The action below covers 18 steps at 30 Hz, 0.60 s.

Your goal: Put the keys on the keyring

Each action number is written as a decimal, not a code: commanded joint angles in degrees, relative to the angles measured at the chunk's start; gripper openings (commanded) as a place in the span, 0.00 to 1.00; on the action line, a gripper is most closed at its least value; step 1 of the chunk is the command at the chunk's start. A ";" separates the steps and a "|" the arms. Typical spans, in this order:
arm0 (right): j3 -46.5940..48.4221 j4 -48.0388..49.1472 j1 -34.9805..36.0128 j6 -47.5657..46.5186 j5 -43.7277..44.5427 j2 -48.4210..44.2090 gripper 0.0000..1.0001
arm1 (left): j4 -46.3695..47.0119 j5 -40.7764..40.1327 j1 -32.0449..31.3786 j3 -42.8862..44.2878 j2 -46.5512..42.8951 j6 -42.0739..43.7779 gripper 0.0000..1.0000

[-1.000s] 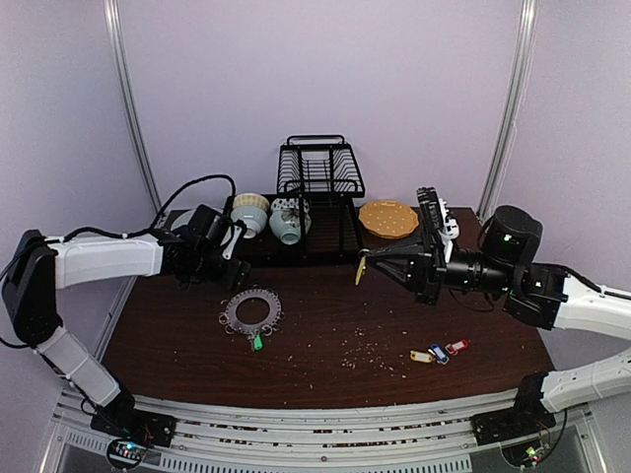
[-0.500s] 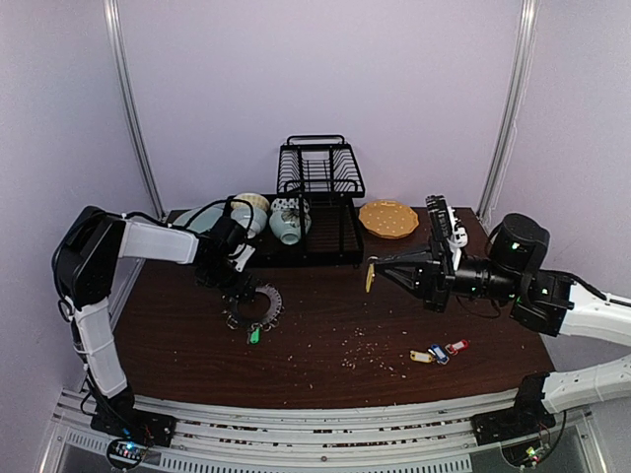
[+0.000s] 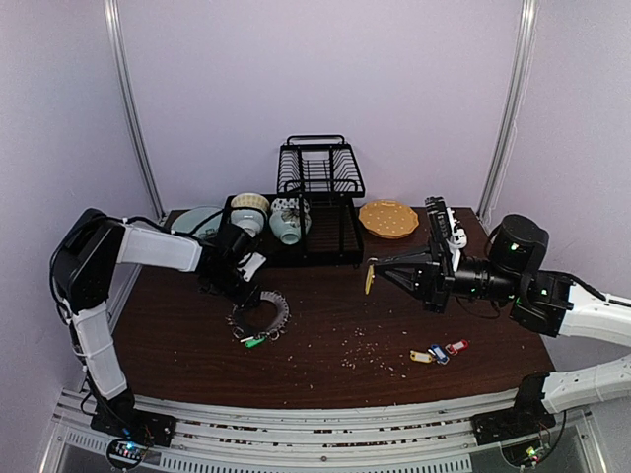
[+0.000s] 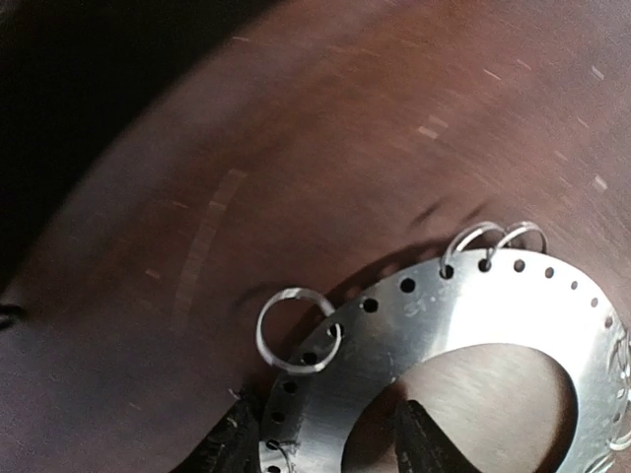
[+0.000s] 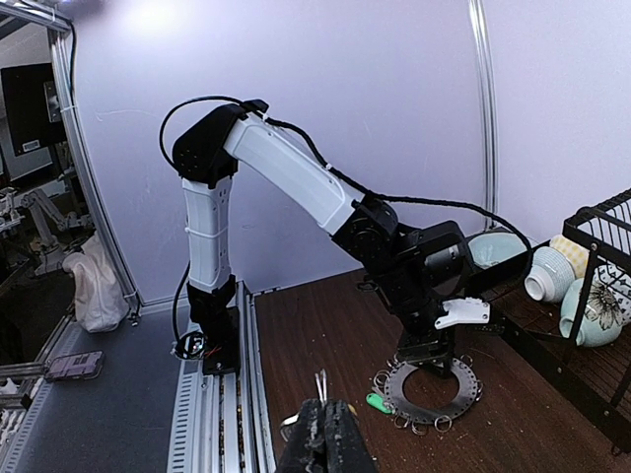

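Observation:
The keyring (image 3: pixel 273 317), a flat grey perforated disc with small split rings, lies on the dark table. One key with a green tag (image 3: pixel 254 341) hangs from its near edge. My left gripper (image 3: pixel 246 296) is open and stands on it. In the left wrist view its fingers (image 4: pixel 232 448) straddle the disc's band (image 4: pixel 473 315), one outside and one in the hole. My right gripper (image 3: pixel 380 271) is shut on a key with a yellow tag (image 3: pixel 370 278), held in the air. The tag (image 5: pixel 321 384) sticks out past the shut fingertips (image 5: pixel 325 434). Yellow (image 3: pixel 422 357), blue (image 3: pixel 438 353) and red (image 3: pixel 456 347) tagged keys lie at the right.
A black dish rack (image 3: pixel 320 177) stands at the back, with two bowls (image 3: pixel 249 212) (image 3: pixel 288 222) and a pale plate (image 3: pixel 197 219) to its left. An orange scalloped plate (image 3: pixel 387 219) lies to its right. Crumbs (image 3: pixel 365 345) are scattered over the table's middle.
My left gripper has swung right and down onto the keyring. The ring has slid slightly right and nearer, and the green key has swung. My right gripper drew back a little with the yellow key.

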 commanded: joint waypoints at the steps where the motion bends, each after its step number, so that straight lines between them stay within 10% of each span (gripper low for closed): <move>1: 0.33 2.45 -0.30 -0.02 -1.05 -0.27 0.00 | -9.34 0.66 -5.93 -6.56 0.05 -1.34 0.48; 18: 0.36 0.55 -0.39 -0.24 0.05 -1.83 0.00 | -6.56 7.27 -2.60 9.27 0.15 8.72 0.67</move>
